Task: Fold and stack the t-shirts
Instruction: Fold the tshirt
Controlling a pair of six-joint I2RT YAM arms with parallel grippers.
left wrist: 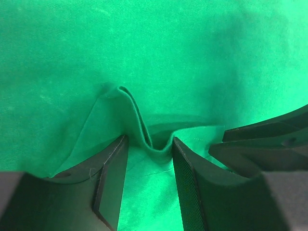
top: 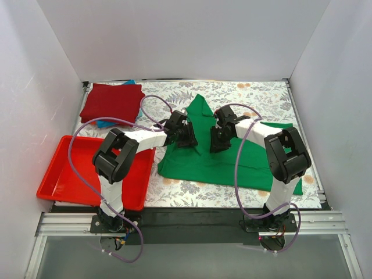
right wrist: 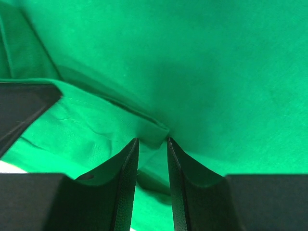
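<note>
T-shirts, three.
- One green t-shirt (top: pixel 232 160), spread over the middle of the table (top: pixel 261 96) with a pointed flap lying toward the back. Both grippers are on it.
- One dark red t-shirt (top: pixel 112 102), folded, at the back left corner.
- One blue-teal t-shirt (top: pixel 105 124), under the red one, only an edge showing.

Tray, one. Red tray (top: pixel 58 180), plastic, at the near left, right next to the green cloth's main spread; its right rim lies just beside the green shirt's left edge.

Arms, two.
- Left arm (top: pixel 116 157): elbow raised over the tray, forearm reaching right and forward. Left gripper (top: pixel 189 135) is down on the green shirt's left part. Its fingers (left wrist: pixel 113 178) stand parted, with a raised ridge of green cloth dipping between the tips (touching both, not squeezed flat).
- Right arm (top: pixel 285 154): elbow raised at the right, forearm reaching left. Right gripper (top: pixel 216 139) is down on the cloth just beside the left one, the two facing each other. Its fingers (right wrist: pixel 127 183) are drawn almost together, but still parted around a folded hem of the green shirt at the tips.
</note>
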